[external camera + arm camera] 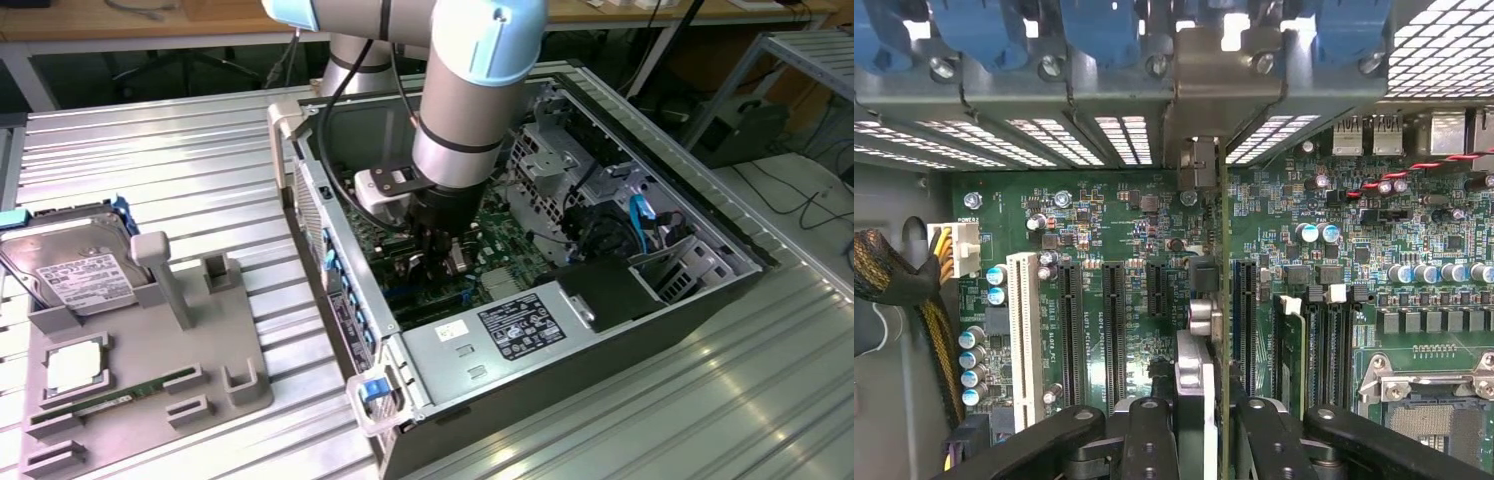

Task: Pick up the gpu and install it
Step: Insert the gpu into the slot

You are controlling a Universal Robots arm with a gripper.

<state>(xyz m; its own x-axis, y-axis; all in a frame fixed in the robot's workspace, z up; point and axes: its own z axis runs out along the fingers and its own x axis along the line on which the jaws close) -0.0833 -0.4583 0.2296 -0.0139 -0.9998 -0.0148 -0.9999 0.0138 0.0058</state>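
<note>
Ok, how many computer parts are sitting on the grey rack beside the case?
3: the hard drive propped at the far end of the rack, a square silver chip lying flat in the middle, a green memory stick beside it. None look hidden.

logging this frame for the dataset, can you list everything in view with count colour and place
pc case: one, black and silver, open, on the metal table at the exterior view's right
motherboard: one, green, on the case floor, with black slots and one white slot
gpu: one, dark board seen edge-on with a silver bracket, upright over a black slot, held in the pincer
power supply: one, silver with a black label, near corner of the case
holder tray: one, grey, on the table at the exterior view's left
hard drive: one, silver with a white label, leaning in the tray
memory stick: one, green, lying in the tray
table: one, ribbed silver, under everything
arm: one, silver and light blue, reaching down into the case
pincer: one, black, closed on the gpu
</note>
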